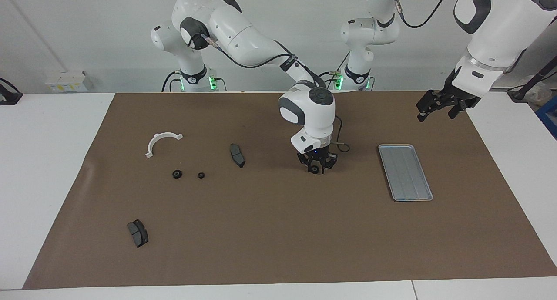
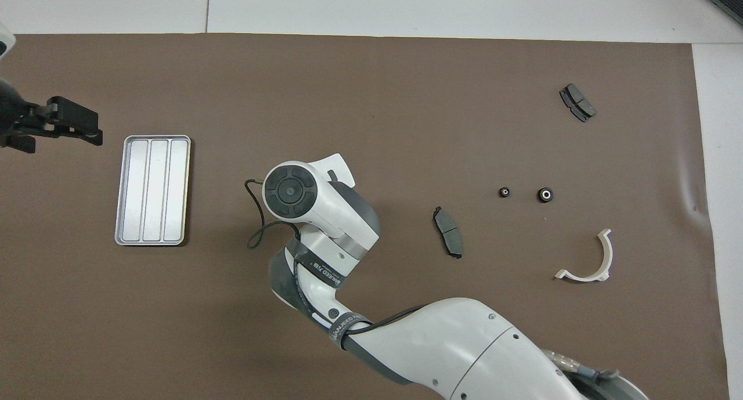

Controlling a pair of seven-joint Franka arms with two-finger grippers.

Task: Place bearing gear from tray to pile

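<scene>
One small black gear, mid-surface between tray and pile, between right claw's still-open fingers. Likely stiff, light, prone to rolling; grip across rim. Left claw spread, waiting.

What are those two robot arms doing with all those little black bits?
The right gripper is down at the middle of the brown mat, closing around a small black bearing gear there. The metal tray toward the left arm's end has nothing in it. The left gripper waits open in the air near the tray. Two more small gears, two brake pads and a white curved bracket lie toward the right arm's end.
</scene>
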